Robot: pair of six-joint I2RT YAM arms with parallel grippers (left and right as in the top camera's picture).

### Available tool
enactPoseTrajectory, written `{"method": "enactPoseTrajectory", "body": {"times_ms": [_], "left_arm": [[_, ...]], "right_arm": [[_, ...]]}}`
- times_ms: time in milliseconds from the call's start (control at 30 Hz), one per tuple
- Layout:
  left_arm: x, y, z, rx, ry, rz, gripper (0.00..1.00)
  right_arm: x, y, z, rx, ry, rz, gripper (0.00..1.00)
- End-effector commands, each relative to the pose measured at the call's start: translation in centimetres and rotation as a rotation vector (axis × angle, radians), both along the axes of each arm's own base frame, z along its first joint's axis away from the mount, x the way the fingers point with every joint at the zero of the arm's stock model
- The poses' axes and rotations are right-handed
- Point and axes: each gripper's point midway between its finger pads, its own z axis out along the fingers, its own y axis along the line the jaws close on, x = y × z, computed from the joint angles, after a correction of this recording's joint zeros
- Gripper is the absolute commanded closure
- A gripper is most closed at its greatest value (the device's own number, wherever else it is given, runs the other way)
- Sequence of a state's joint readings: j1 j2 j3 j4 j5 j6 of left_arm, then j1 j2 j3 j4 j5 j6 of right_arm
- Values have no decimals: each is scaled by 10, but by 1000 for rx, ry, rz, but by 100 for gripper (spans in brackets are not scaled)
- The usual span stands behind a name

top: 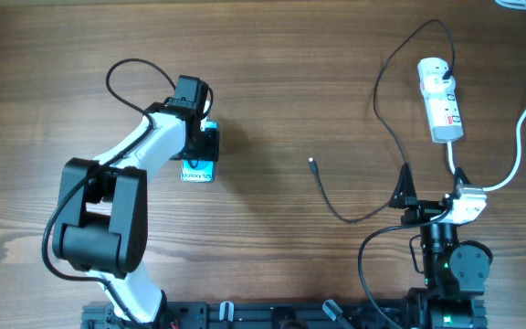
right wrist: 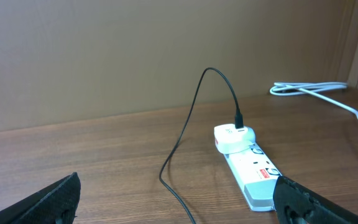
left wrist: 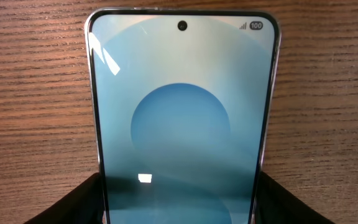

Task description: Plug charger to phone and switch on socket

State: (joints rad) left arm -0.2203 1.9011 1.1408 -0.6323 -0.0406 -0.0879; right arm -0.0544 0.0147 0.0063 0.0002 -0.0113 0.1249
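Note:
The phone lies on the wooden table at the left, its turquoise screen up. It fills the left wrist view. My left gripper has a finger against each long edge of the phone. The white socket lies at the far right with a white adapter plugged in. The black charger cable runs from the adapter in a loop to its loose connector tip at mid-table. My right gripper is open and empty, just in front of the socket.
The socket's thick white cord curves along the right edge of the table. The arm bases stand at the near edge. Bare wood lies between the phone and the connector tip.

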Motion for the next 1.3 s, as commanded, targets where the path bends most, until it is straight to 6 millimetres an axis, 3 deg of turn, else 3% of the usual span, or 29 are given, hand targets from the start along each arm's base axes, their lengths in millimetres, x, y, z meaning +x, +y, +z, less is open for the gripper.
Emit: {"method": "enactPoseTrajectory", "body": {"times_ms": [0, 300, 600, 767, 1067, 1267], "left_arm": [[-27, 8, -36, 33, 121, 0, 41], [-26, 7, -33, 33, 119, 0, 46], [-3, 2, 13, 14, 31, 0, 49], [-2, 2, 36, 8, 7, 1, 49], [-2, -4, 118, -46, -19, 77, 53], [-9, -34, 174, -237, 26, 122, 55]], "right_arm": [[0, 1, 0, -19, 1, 9, 0], [0, 1, -1, -19, 5, 9, 0], [0, 1, -1, -19, 5, 9, 0], [0, 1, -1, -19, 5, 9, 0], [0, 1, -1, -19, 5, 9, 0], [0, 1, -1, -19, 5, 9, 0]]}}
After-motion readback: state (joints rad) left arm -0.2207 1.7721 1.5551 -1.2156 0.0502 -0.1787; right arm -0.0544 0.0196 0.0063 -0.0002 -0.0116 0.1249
